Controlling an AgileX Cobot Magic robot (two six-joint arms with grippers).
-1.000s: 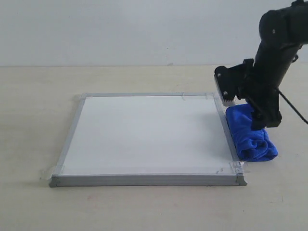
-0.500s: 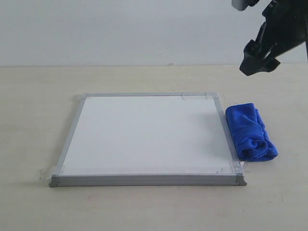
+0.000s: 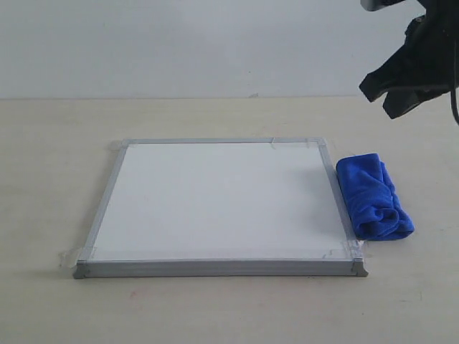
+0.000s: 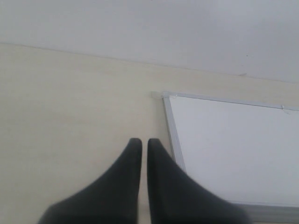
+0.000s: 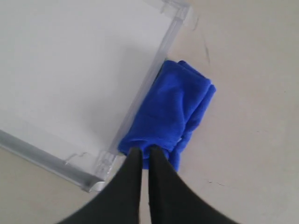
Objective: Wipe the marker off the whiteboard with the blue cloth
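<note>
Exterior view: blue cloth [image 3: 373, 197] on the desk [image 3: 237, 308], against the right-hand frame of the whiteboard [image 3: 215, 201], long axis along it.
Below the high right claw [image 3: 381, 99], tips pressed together, empty; left claw [image 4: 141, 143], also closed, well apart beyond the board's opposite side.

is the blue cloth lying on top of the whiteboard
No, the blue cloth lies on the table beside the whiteboard, against its frame and off the white surface.

The cloth [image 3: 374, 198] lies on the table [image 3: 215, 308], touching the whiteboard's [image 3: 215, 201] right edge.
</note>
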